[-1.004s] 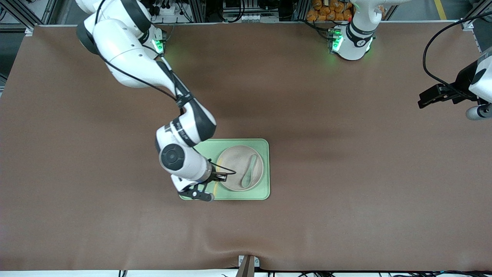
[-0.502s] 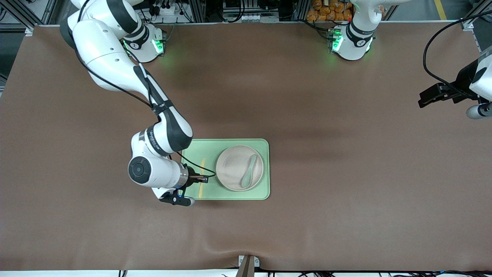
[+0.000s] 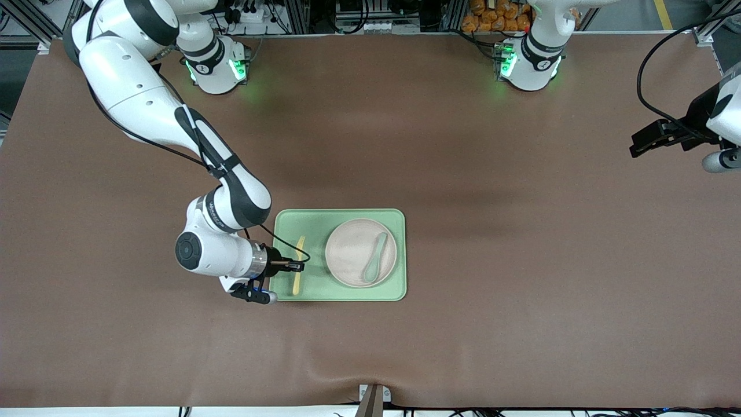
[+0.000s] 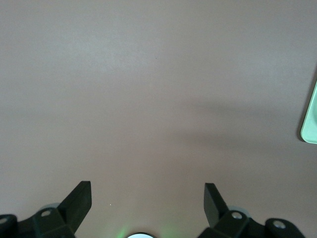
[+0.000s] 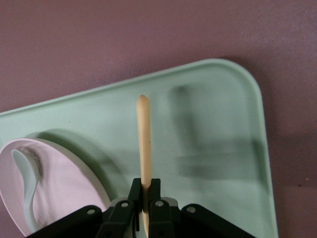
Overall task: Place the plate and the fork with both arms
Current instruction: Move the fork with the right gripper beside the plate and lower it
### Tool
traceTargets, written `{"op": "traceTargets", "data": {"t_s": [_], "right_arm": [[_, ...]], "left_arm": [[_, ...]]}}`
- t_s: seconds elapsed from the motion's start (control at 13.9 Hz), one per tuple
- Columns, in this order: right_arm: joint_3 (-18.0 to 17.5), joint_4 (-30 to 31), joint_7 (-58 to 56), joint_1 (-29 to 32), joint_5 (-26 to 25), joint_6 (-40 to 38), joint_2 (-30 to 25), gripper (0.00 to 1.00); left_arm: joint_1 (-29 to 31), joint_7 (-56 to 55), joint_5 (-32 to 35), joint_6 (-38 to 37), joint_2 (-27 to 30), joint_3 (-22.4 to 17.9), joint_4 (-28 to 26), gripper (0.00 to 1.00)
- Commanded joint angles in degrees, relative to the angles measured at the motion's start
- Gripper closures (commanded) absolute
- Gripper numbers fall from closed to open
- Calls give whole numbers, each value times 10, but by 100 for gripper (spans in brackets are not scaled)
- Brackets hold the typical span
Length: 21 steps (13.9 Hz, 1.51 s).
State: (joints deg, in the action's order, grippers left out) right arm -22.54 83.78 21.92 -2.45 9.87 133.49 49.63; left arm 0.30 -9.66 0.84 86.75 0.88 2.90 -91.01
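Tray served as the landmark: one light-green rectangle on the brown table, with wide bare cloth on all four sides of it. At the tray's end toward the right arm, the right gripper hung low, its fingers pressed together. One pale yellow fork lay there, lengthwise between the tray's edges nearer to and farther from the front camera. In the right wrist view the fork's shaft ran between the closed fingertips, so it seemed pinched, though whether it also rested on the tray could not be told. One round beige-pink plate sat on the tray's half toward the left arm, apart from the fork, with one grey-green spoon lying in it. Well away from the tray, over the bare table on the left arm's side, the left gripper waited with its fingers spread wide, holding nothing.
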Motion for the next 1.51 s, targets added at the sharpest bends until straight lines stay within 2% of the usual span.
{"op": "traceTargets", "data": {"t_s": [0.0, 0.29, 0.43, 1.22, 1.29, 1.43], "right_arm": [[-20, 72, -11, 14, 12, 47, -36, 94], [-26, 115, -36, 27, 12, 64, -54, 94], [-42, 135, -54, 47, 13, 84, -58, 94], [-49, 140, -57, 47, 28, 123, -48, 91], [-49, 140, -57, 46, 28, 123, -48, 87], [-49, 140, -57, 46, 28, 122, -46, 69]], "left_arm": [[5, 0, 4, 12, 35, 8, -36, 0], [5, 3, 4, 12, 35, 11, -33, 0], [6, 6, 5, 11, 32, 11, -29, 0], [1, 50, 6, 4, 32, 11, -28, 0], [1, 49, 5, 6, 32, 11, -28, 0], [1, 50, 5, 15, 29, 12, -28, 0]]}}
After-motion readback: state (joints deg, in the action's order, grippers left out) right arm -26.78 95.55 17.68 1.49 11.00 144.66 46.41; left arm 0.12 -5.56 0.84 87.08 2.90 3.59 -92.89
